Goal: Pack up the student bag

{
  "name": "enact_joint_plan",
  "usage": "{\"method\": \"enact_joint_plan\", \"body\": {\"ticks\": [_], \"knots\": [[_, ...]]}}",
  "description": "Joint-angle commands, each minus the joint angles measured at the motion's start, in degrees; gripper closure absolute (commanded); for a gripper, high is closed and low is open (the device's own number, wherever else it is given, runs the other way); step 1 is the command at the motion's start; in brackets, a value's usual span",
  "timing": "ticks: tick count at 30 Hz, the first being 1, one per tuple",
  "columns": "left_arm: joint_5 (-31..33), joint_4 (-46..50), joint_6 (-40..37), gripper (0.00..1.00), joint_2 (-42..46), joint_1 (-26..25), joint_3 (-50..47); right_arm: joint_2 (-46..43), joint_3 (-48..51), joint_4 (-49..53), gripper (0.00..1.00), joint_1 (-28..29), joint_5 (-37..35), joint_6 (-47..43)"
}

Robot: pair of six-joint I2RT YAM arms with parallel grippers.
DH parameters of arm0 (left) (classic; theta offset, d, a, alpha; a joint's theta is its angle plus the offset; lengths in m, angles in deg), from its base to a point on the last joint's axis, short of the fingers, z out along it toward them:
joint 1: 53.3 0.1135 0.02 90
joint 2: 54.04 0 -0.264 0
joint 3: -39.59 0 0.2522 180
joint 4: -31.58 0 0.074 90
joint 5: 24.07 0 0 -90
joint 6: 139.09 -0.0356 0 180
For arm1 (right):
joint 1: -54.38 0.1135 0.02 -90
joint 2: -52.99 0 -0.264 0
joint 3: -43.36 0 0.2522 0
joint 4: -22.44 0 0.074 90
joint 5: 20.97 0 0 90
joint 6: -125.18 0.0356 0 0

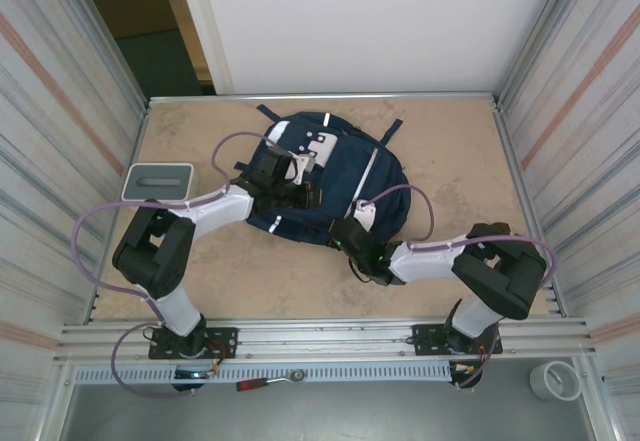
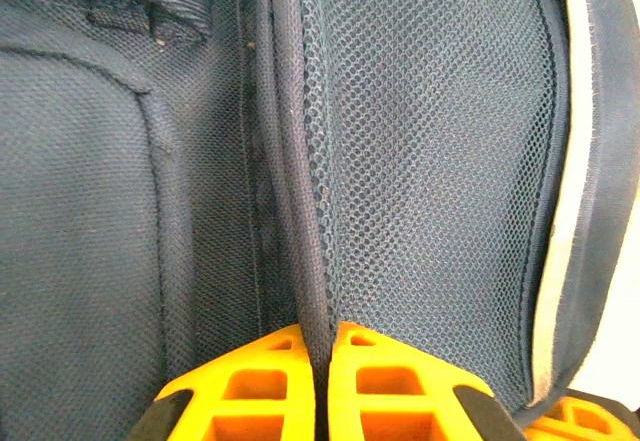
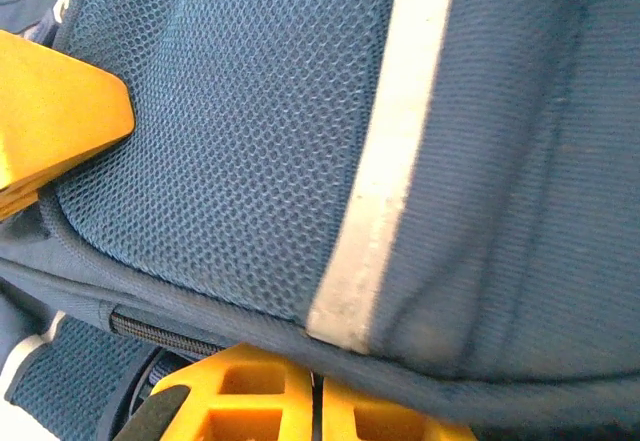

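Backpack [image 1: 340,161] flat on table [image 1: 460,151], grey box [image 1: 158,181] beside, interiors unseen.

Left arm [image 1: 160,251] and right arm [image 1: 500,271]: black joint housings, white link tubes, one lilac cable [image 1: 95,216] each. Fingers [image 2: 270,381] orange, square-pocketed, black-edged toward 6 o'clock.

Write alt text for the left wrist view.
The left gripper, orange-fingered, is shut on a padded seam of the navy student bag. Mesh fabric fills the frame right of the seam, plain woven fabric left of it.
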Motion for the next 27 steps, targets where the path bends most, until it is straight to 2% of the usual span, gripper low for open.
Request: {"method": "enact_joint_plan", "body": {"ticks": [1, 6, 9, 12, 15, 17, 21, 23, 27], "knots": [[0.29, 2.36, -2.89, 1.00, 1.81, 3.22, -0.87, -5.04, 2.53, 8.86, 1.00, 0.05, -4.93, -3.48], [0.44, 3.76, -5.67, 1.00, 2.10, 6.52, -0.70, -13.47, 5.24, 19.58, 1.00, -1.35, -5.09, -9.60], [1.03, 5.09, -7.66, 1.00, 2.07, 7.23, 0.16, -17.73, 6.41, 23.01, 1.00, -5.19, -1.20, -15.18], [0.74, 5.59, -9.11, 1.00, 2.12, 7.29, 0.78, -20.78, 6.87, 22.93, 1.00, -10.90, 6.78, -20.15], [0.01, 5.36, -9.95, 0.99, 2.77, 7.14, 0.73, -22.08, 5.86, 22.15, 1.00, -13.25, 12.91, -24.09], [0.39, 4.74, -10.60, 0.91, 4.12, 6.79, -0.09, -22.14, 4.60, 22.40, 1.00, -13.72, 15.11, -25.97], [3.53, 4.11, -13.23, 0.60, 8.96, 5.85, -2.31, -21.76, 1.75, 24.05, 1.00, -15.12, 19.46, -27.42], [6.90, 3.68, -15.16, 0.51, 12.43, 5.07, -3.88, -21.86, 0.52, 24.83, 1.00, -15.74, 21.32, -27.39], [12.27, -1.52, -23.48, 0.40, 20.82, 1.36, -8.94, -21.71, -2.59, 27.17, 1.00, -16.60, 24.89, -27.11]]}}
